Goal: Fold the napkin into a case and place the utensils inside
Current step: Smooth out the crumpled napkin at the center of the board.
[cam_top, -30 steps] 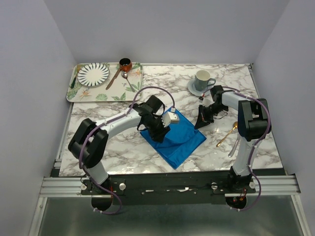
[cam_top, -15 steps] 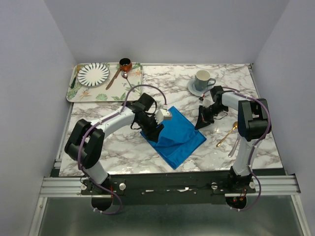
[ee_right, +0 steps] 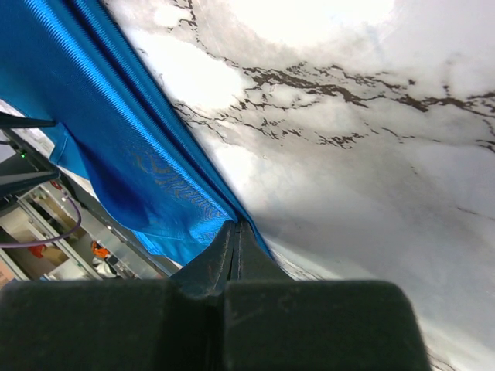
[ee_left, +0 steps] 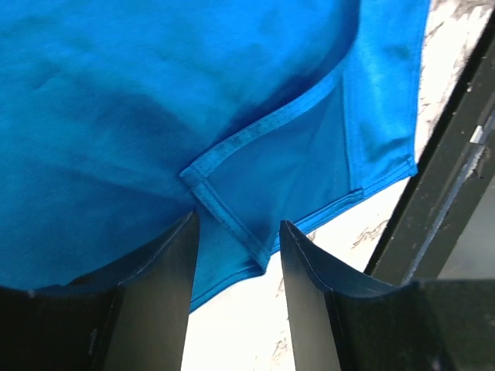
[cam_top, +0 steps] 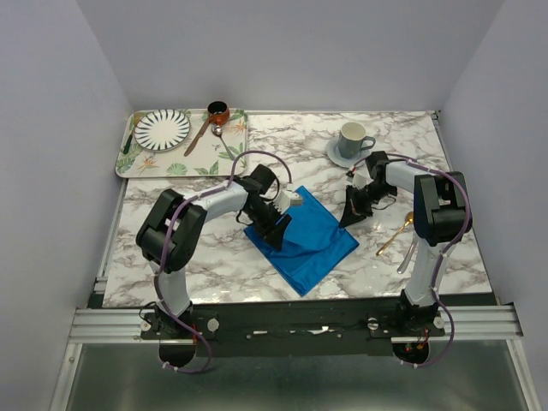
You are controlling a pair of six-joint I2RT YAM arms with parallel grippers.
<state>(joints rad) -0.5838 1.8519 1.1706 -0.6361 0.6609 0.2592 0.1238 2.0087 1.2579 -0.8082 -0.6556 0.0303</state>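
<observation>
napkin (cam_top: 312,244) is mid bench (cam_top: 214,257), partly folded, with one hemmed corner turned back over itself. left gripper (ee_left: 237,232) sits low over that corner, jaws apart, nothing clamped. right gripper (ee_right: 236,232) is closed, tip right at the napkin's right edge. Can't tell from the wrist view whether it pinches the hem or only touches it. gold spoon (cam_top: 395,234) lies on the bench right of the napkin, apart from it.

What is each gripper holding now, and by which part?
The right gripper is shut on the napkin, seemingly at its edge. The left gripper holds nothing: its open jaws straddle a hemmed corner.
</observation>
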